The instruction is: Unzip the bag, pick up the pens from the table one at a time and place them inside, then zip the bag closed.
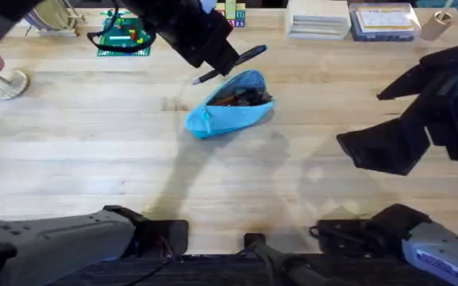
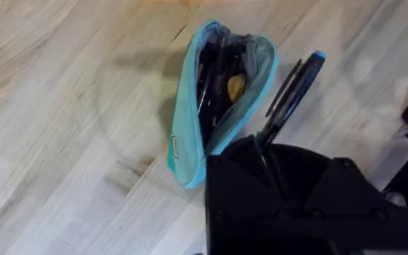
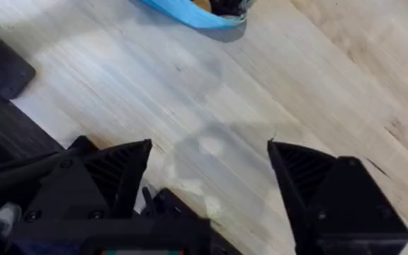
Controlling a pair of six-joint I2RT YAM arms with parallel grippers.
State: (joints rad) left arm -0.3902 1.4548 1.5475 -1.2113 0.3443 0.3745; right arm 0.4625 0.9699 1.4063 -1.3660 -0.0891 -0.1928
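Observation:
The light blue bag [image 1: 229, 111] lies unzipped in the middle of the table [image 1: 94, 151], its mouth gaping with dark contents inside. In the left wrist view the bag [image 2: 190, 120] shows a pen and a yellowish item within. My left gripper [image 1: 221, 62] hovers just behind and above the bag, shut on a black pen [image 1: 241, 57] that sticks out level. The same pen [image 2: 292, 88] has a blue end and juts from my left gripper [image 2: 264, 145] beside the bag's mouth. My right gripper [image 1: 368, 119] hangs open to the right of the bag, its fingers [image 3: 112, 177] spread wide over bare wood.
A green board with coloured bricks [image 1: 123, 36], white stacked boxes [image 1: 318, 17] and a clear blue-lidded box [image 1: 384, 20] line the far edge. A pale cup [image 1: 6, 81] stands at the far right. The bag's edge [image 3: 190, 10] shows in the right wrist view.

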